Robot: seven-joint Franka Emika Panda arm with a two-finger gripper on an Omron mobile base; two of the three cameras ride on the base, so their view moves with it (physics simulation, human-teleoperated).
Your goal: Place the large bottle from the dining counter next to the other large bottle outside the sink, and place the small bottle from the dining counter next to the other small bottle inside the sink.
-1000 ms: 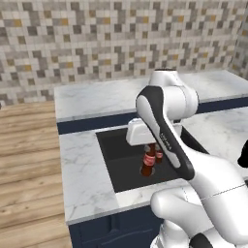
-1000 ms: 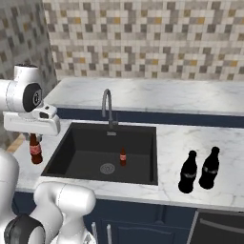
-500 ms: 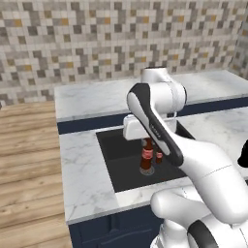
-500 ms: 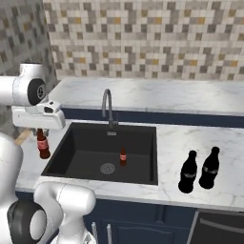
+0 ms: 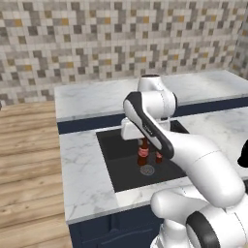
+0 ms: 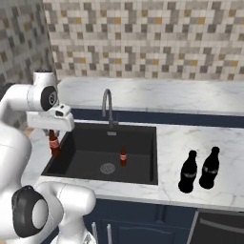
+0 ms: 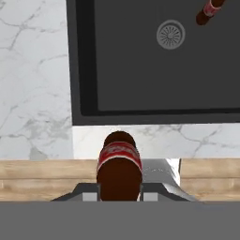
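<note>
Gripper [image 6: 54,135] pinches the small bottle [image 6: 54,143] upright, hanging over the sink's [image 6: 81,147] left rim; the other small bottle [image 6: 123,156] stands rightward, mid-basin beside the drain [image 6: 107,167].

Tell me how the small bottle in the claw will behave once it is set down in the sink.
The small bottle looks rigid and glossy, so it may slip in the claw if the hold loosens. It is narrow for its height, so probably tippy on the sink floor. Set down upright, it would likely stay standing like the other small bottle.
</note>
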